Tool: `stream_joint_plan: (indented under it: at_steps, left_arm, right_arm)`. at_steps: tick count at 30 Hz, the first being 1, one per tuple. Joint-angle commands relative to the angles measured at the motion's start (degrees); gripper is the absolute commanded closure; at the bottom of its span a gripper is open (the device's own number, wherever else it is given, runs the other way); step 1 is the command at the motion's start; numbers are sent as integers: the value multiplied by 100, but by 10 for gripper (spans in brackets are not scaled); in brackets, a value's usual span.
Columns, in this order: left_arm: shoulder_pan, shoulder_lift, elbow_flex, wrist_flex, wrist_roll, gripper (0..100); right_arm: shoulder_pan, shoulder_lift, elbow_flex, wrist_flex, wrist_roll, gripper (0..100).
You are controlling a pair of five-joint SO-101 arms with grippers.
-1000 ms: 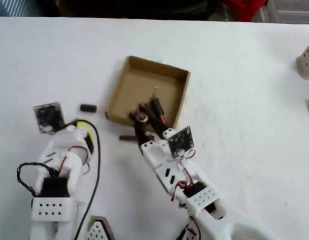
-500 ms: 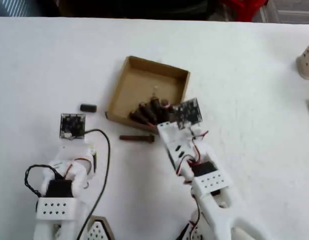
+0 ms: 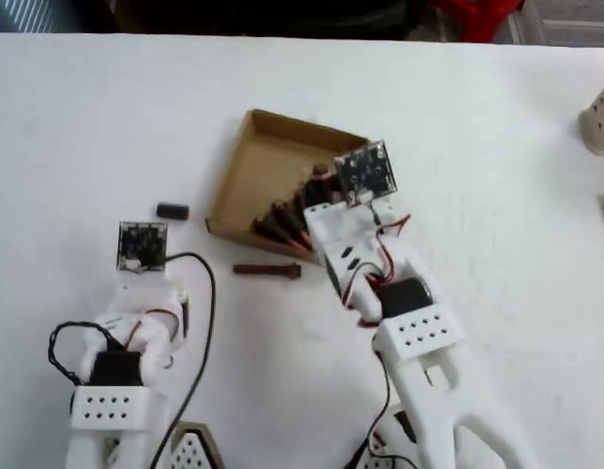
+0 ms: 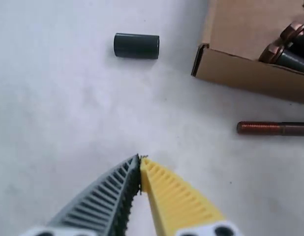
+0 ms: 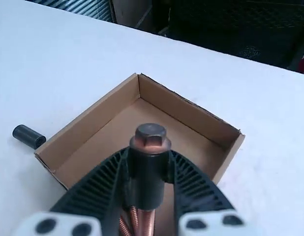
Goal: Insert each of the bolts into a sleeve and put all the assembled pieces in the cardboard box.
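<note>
Cardboard box point(image 3: 245, 166) mid-table holds assembled pieces point(image 3: 282, 225), right gripper point(image 3: 317, 186) above; left gripper point(image 4: 140, 164) pinched empty, sleeve point(image 4: 136, 45) left of the box, loose bolt point(image 4: 272, 128) nearer; sleeved bolt point(image 5: 149, 152) clamped tight; I'd lower it well inside before letting go.

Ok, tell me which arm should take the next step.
Right. The right end effector is shut on an assembled piece over the box, so it likely only needs to release. The left end effector is shut, empty, near the loose sleeve and bolt.
</note>
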Motion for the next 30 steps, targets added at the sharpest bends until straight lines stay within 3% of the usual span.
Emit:
stream_joint_plan:
  at_steps: [1, 12, 23, 30]
  left_arm:
    - [13, -84, -18, 26, -44, 976]
    - [4, -84, -18, 18, -44, 976]
    - [4, -84, 53, -185, -53, 976]
    - [4, -84, 53, -193, -53, 976]
  right_arm:
    - [57, 585, -1143, 497, 105, 981]
    - [171, 3486, -3226, 945, 105, 981]
    - [532, 5226, -4264, 954, 123, 981]
    - [549, 5604, -4659, 1727, 914, 980]
